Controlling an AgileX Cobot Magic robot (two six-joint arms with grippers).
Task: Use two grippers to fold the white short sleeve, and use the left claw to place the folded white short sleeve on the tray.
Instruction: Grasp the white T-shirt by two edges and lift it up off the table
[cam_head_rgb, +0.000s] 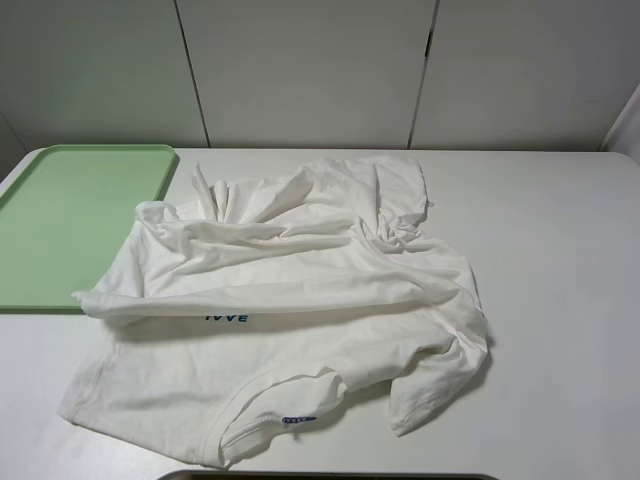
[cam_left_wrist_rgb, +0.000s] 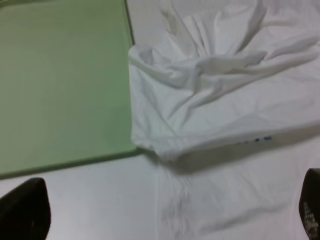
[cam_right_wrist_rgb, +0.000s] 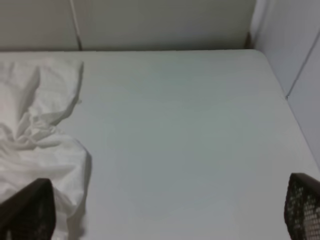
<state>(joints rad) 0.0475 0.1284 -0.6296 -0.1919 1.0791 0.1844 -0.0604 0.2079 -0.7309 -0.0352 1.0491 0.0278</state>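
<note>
The white short sleeve (cam_head_rgb: 290, 290) lies crumpled and loosely doubled over in the middle of the table, with blue lettering (cam_head_rgb: 227, 319) under a fold and a blue neck label (cam_head_rgb: 297, 420) near the front. Its left fold rests against the near right corner of the pale green tray (cam_head_rgb: 70, 220), which holds nothing. Neither arm shows in the high view. In the left wrist view, the left claw (cam_left_wrist_rgb: 166, 215) hangs open above the shirt (cam_left_wrist_rgb: 215, 115) beside the tray (cam_left_wrist_rgb: 60, 85). The right gripper (cam_right_wrist_rgb: 165, 210) is open over bare table, next to the shirt's right edge (cam_right_wrist_rgb: 40, 135).
White wall panels (cam_head_rgb: 310, 70) stand close behind the table's far edge. A white side wall (cam_right_wrist_rgb: 295, 55) borders the table at the right. A dark strip (cam_head_rgb: 330, 476) shows at the front edge of the high view.
</note>
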